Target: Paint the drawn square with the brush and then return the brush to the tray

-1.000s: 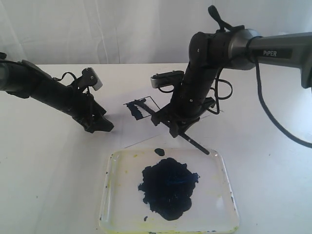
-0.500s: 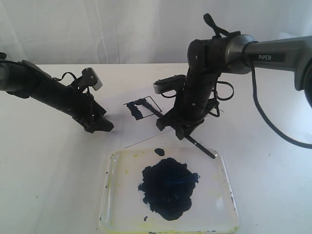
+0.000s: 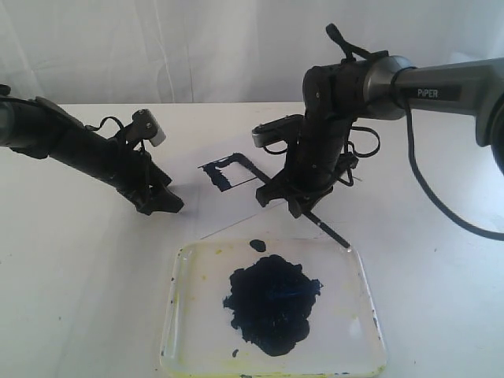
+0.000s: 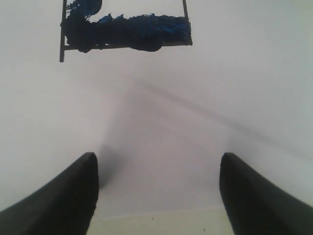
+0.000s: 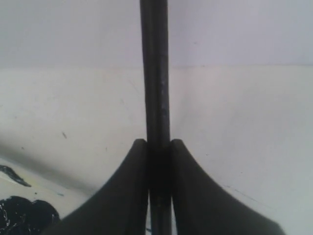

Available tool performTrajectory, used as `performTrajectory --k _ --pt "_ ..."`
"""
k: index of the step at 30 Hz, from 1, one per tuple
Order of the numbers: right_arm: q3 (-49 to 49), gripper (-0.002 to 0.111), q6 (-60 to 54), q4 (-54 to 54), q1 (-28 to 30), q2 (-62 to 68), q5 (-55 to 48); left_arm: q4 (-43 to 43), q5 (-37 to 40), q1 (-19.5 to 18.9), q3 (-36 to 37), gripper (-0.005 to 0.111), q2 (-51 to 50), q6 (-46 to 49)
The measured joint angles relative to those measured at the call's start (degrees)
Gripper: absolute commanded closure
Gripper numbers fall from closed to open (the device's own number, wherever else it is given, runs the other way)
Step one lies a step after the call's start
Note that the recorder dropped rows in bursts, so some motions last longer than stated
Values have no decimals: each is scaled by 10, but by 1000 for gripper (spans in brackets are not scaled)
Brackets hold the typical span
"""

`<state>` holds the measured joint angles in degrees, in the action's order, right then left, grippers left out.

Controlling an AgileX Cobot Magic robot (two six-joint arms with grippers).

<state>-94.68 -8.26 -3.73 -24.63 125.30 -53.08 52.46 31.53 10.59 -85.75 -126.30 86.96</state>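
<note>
The drawn square point(image 3: 229, 172) sits on white paper, with dark blue paint along its top and left parts; the left wrist view shows the drawn square point(image 4: 124, 30) with a band of paint. My right gripper point(image 3: 298, 206) is shut on the shaft of the black brush point(image 3: 329, 233). The brush slants from the square down toward the tray's far rim. In the right wrist view the brush point(image 5: 155, 73) runs straight out between the right gripper's point(image 5: 159, 143) closed fingers. My left gripper point(image 3: 163, 203) rests low over the paper, left of the square; its fingers stand wide apart around empty paper at the left gripper point(image 4: 157, 156).
The clear tray point(image 3: 179, 315) with yellowish stains lies at the front, holding a big dark paint blob point(image 3: 272, 303) and a small spot point(image 3: 257, 245). The paper's front edge point(image 3: 236, 224) runs just behind the tray. A white curtain hangs at the back.
My right gripper, still holding the brush, has shifted slightly right and down, dragging the tip across the square. The left arm has not moved.
</note>
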Motion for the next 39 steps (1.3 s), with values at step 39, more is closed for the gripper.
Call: performTrajectory --k 39 --pt "0 108 -81 -63 -4 0 3 0 0 0 0 34 0 0"
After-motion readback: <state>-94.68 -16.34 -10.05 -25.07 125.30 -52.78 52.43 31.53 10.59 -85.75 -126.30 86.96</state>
